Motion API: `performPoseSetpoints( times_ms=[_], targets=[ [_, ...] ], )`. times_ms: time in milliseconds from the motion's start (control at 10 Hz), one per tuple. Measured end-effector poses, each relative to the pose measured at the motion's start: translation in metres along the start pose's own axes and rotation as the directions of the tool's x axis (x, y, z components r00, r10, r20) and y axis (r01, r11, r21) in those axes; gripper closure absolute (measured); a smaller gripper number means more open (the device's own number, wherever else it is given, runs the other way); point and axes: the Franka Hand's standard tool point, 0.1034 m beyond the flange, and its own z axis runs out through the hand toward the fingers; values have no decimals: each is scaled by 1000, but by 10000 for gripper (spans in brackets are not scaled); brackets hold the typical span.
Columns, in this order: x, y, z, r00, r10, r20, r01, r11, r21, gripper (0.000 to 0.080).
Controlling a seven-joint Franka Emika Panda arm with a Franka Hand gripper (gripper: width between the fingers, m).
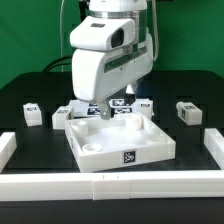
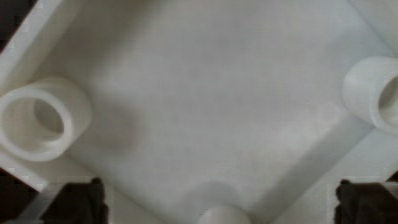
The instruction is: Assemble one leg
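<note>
The large white square tray-like panel (image 1: 118,140) lies in the middle of the black table. My gripper (image 1: 112,104) is low over the panel's far part, and the arm hides what is under it. In the wrist view the panel's inner face (image 2: 214,90) fills the picture, with a round corner hole on one side (image 2: 36,122) and another on the other (image 2: 377,90). My dark fingertips (image 2: 80,200) stand wide apart at the picture's edge, so my gripper (image 2: 222,205) is open. A rounded white shape lies between them; I cannot tell what it is. Small white legs lie at the exterior view's left (image 1: 32,113) and right (image 1: 186,111).
Another leg (image 1: 63,116) lies close to the panel's far left corner, and more small white parts (image 1: 141,103) lie behind the panel. A white rail (image 1: 110,186) runs along the table's front, with end pieces at the left (image 1: 6,147) and right (image 1: 214,148).
</note>
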Motion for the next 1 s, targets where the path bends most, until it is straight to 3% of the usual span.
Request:
performPoseSetpoints(
  times_ms=[100,200,400,600,1000],
  targets=[
    [-14,-4,3,994,-111,-24,111,994,-24,150],
    [-29,-13,8,984,-177,-26,176,984,-15,150],
    [-50,-24,19,909,-417,-21,416,909,-38,150],
    [-47,-36,28,879,-477,-1,476,877,-69,150],
    [-50,-35,29,882,-470,-1,469,881,-65,150]
  ],
)
